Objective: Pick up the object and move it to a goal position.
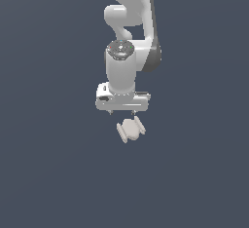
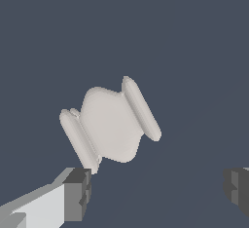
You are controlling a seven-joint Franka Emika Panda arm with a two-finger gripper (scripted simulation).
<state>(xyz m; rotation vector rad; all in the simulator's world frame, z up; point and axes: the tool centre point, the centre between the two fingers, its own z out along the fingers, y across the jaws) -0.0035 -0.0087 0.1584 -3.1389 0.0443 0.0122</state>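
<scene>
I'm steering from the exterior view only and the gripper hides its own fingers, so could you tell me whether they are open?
Observer: Yes. In the wrist view the gripper is open, its dark pads far apart.
Operator: Thank you. Is the beige spool-like object between them?
Observer: Not yet; the object lies beyond the fingertips, touching neither pad.
Operator: How do its flanges lie?
Observer: Its two end plates sit skewed to the line between the pads.
</scene>
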